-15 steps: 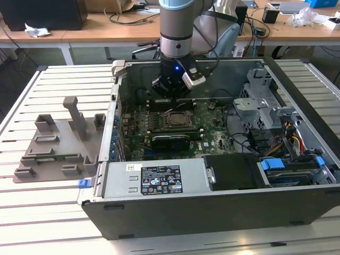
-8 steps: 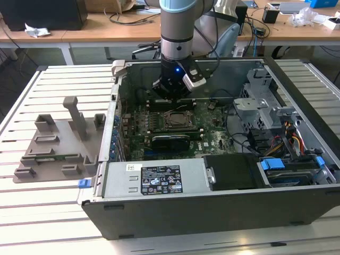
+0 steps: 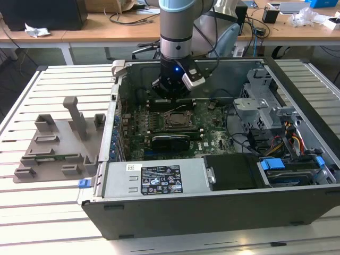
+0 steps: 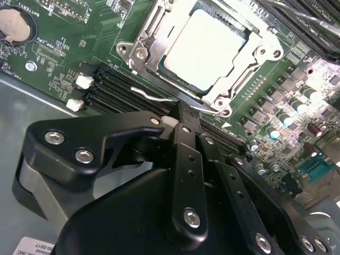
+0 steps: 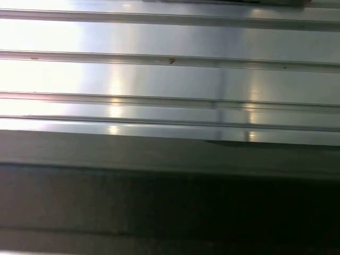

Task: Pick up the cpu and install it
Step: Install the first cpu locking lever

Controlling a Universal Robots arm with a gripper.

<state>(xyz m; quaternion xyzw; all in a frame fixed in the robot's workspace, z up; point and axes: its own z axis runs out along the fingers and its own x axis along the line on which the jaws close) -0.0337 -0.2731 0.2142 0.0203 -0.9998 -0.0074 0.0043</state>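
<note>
Already the chip (image 4: pixel 204 50) sits seated in the socket frame (image 4: pixel 143 45) just beyond the tips of the claw (image 4: pixel 183 114), which hangs over the green board (image 3: pixel 218 127) inside the computer case (image 3: pixel 212 212), pinched together and holding nothing.

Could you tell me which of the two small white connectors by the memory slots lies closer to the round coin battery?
In the second wrist view, the upper white connector lies closer to the coin battery; the lower white connector sits nearer the case's grey edge.
</note>
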